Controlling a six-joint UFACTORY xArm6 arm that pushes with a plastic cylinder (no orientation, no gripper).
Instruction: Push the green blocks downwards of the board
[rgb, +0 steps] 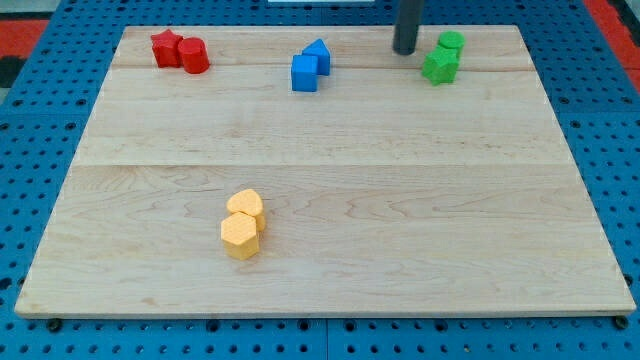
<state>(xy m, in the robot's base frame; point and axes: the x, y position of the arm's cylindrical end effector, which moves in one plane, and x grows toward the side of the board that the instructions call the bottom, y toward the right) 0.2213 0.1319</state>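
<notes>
Two green blocks sit touching at the view's top right: a green star-shaped block and, just above it, a green cylinder. My tip stands on the board just to the left of them, a small gap away, level with the green cylinder. The dark rod runs up out of the view's top.
A red star block and a red cylinder sit at the top left. Two blue blocks sit at the top middle, left of my tip. Two yellow blocks sit at the lower left of middle. The wooden board lies on a blue pegboard.
</notes>
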